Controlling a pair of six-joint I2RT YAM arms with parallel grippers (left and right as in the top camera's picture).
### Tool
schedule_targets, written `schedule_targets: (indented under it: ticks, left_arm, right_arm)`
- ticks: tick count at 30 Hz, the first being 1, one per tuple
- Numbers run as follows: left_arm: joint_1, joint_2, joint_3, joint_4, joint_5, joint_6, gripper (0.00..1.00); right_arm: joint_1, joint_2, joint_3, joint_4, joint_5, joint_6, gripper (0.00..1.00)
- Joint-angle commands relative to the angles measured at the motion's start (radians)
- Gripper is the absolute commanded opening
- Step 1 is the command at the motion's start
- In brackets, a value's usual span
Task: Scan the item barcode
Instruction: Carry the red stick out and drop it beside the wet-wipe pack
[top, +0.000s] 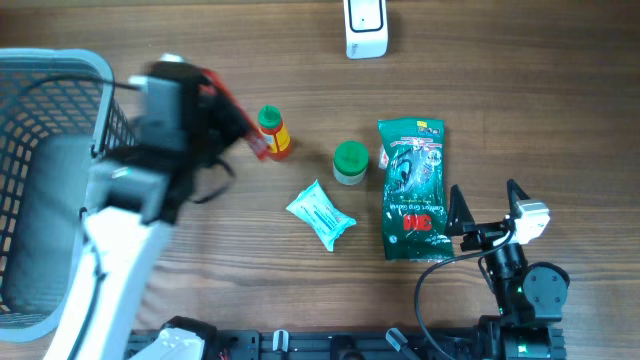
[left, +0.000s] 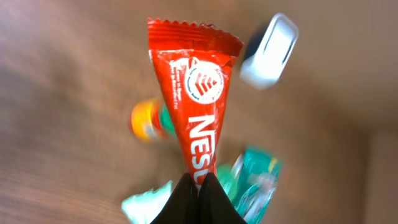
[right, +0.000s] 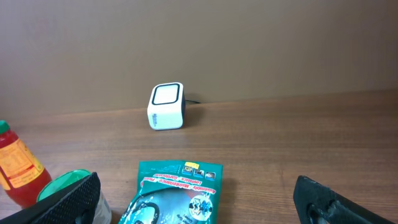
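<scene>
My left gripper (left: 199, 185) is shut on the narrow end of a red Nestlé wrapper (left: 198, 93), which it holds above the table. The overhead view shows that arm blurred, with the red wrapper (top: 243, 122) by the small bottle. The white barcode scanner (top: 366, 28) stands at the table's far edge, and the left wrist view has the scanner (left: 268, 51) beyond the wrapper's wide end. My right gripper (right: 196, 210) is open and empty near the front right, just right of the lower end of a green pack (right: 177, 193), facing the scanner (right: 166, 106).
On the table are a green-capped bottle with an orange-red label (top: 273, 131), a green-lidded jar (top: 350, 162), a pale blue packet (top: 320, 213) and the green pack (top: 413, 188). A grey plastic basket (top: 40, 90) fills the left side.
</scene>
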Motion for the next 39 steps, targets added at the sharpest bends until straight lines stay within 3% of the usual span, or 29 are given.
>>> schedule_targets:
  ticks: [1,5,9,12,20,24,27,29,35,39]
  left_arm:
    - [-0.217,0.102,-0.095,0.005,-0.125,-0.107,0.04]
    - [-0.421,0.281,-0.159,0.187,-0.176,-0.157,0.04]
    - [-0.509,0.461,-0.159,0.328,-0.176,-0.156,0.04]
    - [-0.546,0.553,-0.159,0.340,-0.175,-0.152,0.04]
    - [-0.553,0.560,-0.159,0.344,-0.175,-0.150,0.06]
    - [-0.553,0.560,-0.159,0.344,-0.160,-0.150,0.22]
    - [-0.554,0.560,-0.159,0.342,-0.153,-0.153,0.57]
    - [-0.554,0.560,-0.159,0.341,-0.152,-0.154,1.00]
    - [-0.545,0.553,-0.159,0.321,-0.153,-0.144,1.00]
    - [-0.473,0.471,-0.158,0.296,-0.154,0.014,1.00]
  right_arm:
    - [0.003,-0.006,0.000,0.005,0.006,0.019,1.00]
    - [0.003,-0.006,0.000,0.005,0.005,0.019,1.00]
    - [0.003,-0.006,0.000,0.005,0.005,0.019,1.00]
    - [0.003,-0.006,0.000,0.005,0.006,0.019,1.00]
    - [0.003,-0.006,0.000,0.005,0.006,0.019,1.00]
    - [0.003,-0.006,0.000,0.005,0.005,0.019,1.00]
    - [0.003,-0.006,0.000,0.005,0.006,0.019,1.00]
    - [0.003,-0.006,0.000,0.005,0.006,0.019,1.00]
    - [0.003,-0.006,0.000,0.005,0.006,0.019,1.00]
    - [0.003,-0.006,0.000,0.005,0.005,0.019,0.99]
